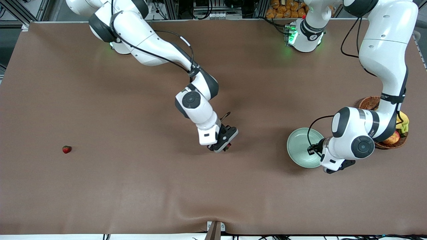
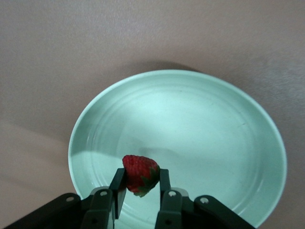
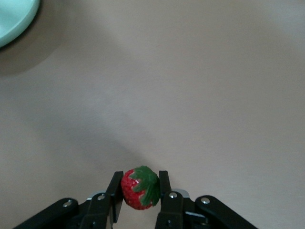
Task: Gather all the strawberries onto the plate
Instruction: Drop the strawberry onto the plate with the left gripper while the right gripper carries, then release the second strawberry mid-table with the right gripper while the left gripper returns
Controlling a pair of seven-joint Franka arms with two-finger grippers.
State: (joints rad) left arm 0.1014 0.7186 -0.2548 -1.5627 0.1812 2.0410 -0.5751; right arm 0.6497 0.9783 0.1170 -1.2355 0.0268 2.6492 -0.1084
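Note:
My left gripper [image 2: 140, 180] is shut on a strawberry [image 2: 138, 171] and holds it over the pale mint-green plate [image 2: 200, 119], near its middle. In the front view the left gripper [image 1: 334, 166] is over the right part of the plate [image 1: 302, 146]. My right gripper [image 3: 139, 185] is shut on a second strawberry [image 3: 136, 191] a little above the bare table; in the front view it [image 1: 223, 144] is over the table's middle. A third strawberry [image 1: 66, 149] lies on the table toward the right arm's end.
A brown wicker basket [image 1: 369, 101] with an apple [image 1: 392, 138] and bananas [image 1: 403, 122] stands beside the plate, partly hidden by the left arm. A corner of the plate [image 3: 13, 16] shows in the right wrist view. The table is covered with brown cloth.

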